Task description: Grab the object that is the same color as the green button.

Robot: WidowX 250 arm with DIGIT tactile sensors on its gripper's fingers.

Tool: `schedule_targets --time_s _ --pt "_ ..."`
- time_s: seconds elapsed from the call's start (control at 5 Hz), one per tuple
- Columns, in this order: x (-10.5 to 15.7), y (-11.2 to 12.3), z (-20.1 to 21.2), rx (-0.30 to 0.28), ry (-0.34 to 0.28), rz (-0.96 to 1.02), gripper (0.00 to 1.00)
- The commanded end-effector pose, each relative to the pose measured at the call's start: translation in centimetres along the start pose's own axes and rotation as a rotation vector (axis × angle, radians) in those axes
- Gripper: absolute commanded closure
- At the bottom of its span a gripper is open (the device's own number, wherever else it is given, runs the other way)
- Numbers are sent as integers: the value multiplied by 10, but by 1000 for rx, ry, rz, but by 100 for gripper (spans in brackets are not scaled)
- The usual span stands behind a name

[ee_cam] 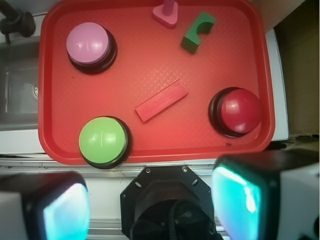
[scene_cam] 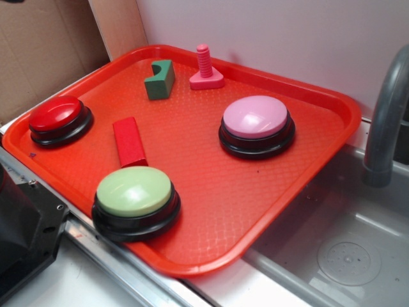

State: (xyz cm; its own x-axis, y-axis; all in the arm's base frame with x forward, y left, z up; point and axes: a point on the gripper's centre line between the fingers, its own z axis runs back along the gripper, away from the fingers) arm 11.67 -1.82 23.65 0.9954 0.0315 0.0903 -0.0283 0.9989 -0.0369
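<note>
Approach step: gripper [ee_cam: 150,200], fingers spread wide and empty, must travel toward 1 o'clock to the dark green notched block [ee_cam: 198,32] matching the pale-green dome button [ee_cam: 102,139].

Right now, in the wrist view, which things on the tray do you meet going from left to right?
Pink button → green button → red block → green notched block → red button. The pink bolt piece overlaps the red block's span, so it is omitted.
</note>
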Motion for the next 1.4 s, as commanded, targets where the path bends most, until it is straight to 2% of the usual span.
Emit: schedule_targets --time_s 0.0,0.2,0.6,0.8,1.0,1.2 --pt "0 0 0 0 0 0 0" --pt "47 39 -53 103 35 135 0" --pt "143 60 -123 45 -23 84 0" --pt "166 63 -153 -1 -32 13 0" --pt "171 71 -178 -27 -25 -11 0" --pt "163 83 -191 13 -51 -18 0"
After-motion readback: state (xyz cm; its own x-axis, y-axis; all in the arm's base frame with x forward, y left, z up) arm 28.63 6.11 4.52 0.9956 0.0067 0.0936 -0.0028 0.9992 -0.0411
